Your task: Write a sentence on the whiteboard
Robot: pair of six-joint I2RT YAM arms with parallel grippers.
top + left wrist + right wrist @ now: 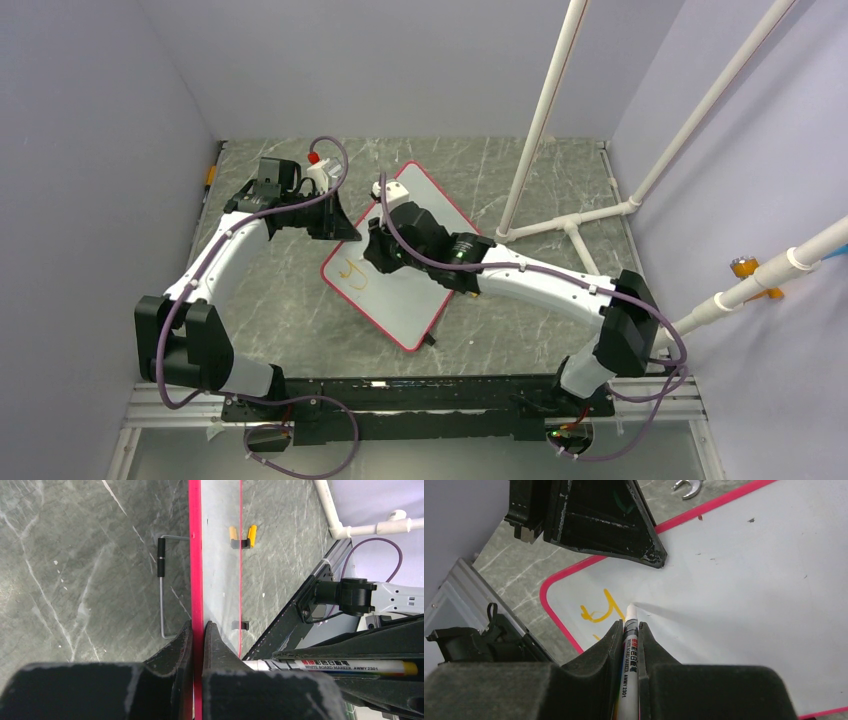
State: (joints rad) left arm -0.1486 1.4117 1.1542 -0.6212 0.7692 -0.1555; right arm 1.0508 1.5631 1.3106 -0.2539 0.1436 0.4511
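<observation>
The whiteboard (398, 302) lies tilted on the grey marble table, white with a red-pink frame (196, 555). My left gripper (198, 630) is shut on that frame at the board's upper left edge (345, 232). Over the board's left part, my right gripper (630, 625) is shut on a white whiteboard marker (629, 645), also seen in the left wrist view (345, 667). The marker's tip (631, 609) touches the board just right of an orange "y"-like stroke (599, 611), the only part of the sentence showing (349, 270). A short orange dash sits below it.
A white pipe frame (560, 120) stands on the table at the back right. A metal wrench (689, 487) lies beyond the board's edge. A thin wire stand (161, 580) and yellow clips (243, 536) sit by the board's underside. Purple walls close in on three sides.
</observation>
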